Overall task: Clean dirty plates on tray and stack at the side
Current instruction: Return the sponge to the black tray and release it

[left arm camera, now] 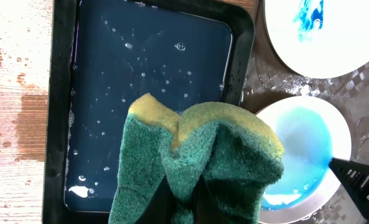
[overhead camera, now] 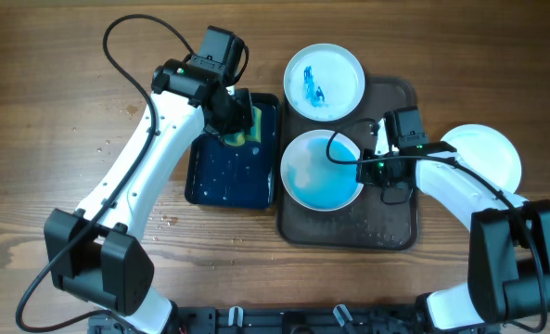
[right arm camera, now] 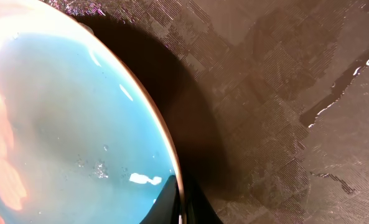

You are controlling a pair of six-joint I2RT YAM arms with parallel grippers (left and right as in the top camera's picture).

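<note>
Nearest the robot's side, the dark brown tray (overhead camera: 349, 232) lies on the wooden table (overhead camera: 33, 139), its bare textured surface streaked with wet patches. On the tray's left half sits the blue-tinted plate (overhead camera: 321, 172), a pale blue film spread over its inside. The right gripper (right arm camera: 178, 208) reaches in from the right, and its two dark fingers are pressed together on that plate's right rim, one above the edge and one below. A deep shadow lies on the tray beneath that edge; whether the rim is raised off the tray cannot be told. To the right, off the tray and a little apart from it, the third plate (overhead camera: 483, 153) rests on the table, white and partly hidden by the right arm. Left of the tray, just beside it, stands the black basin (overhead camera: 228, 176), dark blue inside and holding water flecked with small bubbles. Over the basin's far right corner the left gripper (overhead camera: 236, 122) pinches a sponge (left arm camera: 196, 162), green scouring side folded around yellow foam, its dark fingers showing against the green. Farthest away, the smeared plate (overhead camera: 324, 82) sits at the tray's far left corner, with bright blue streaks near its centre.
</note>
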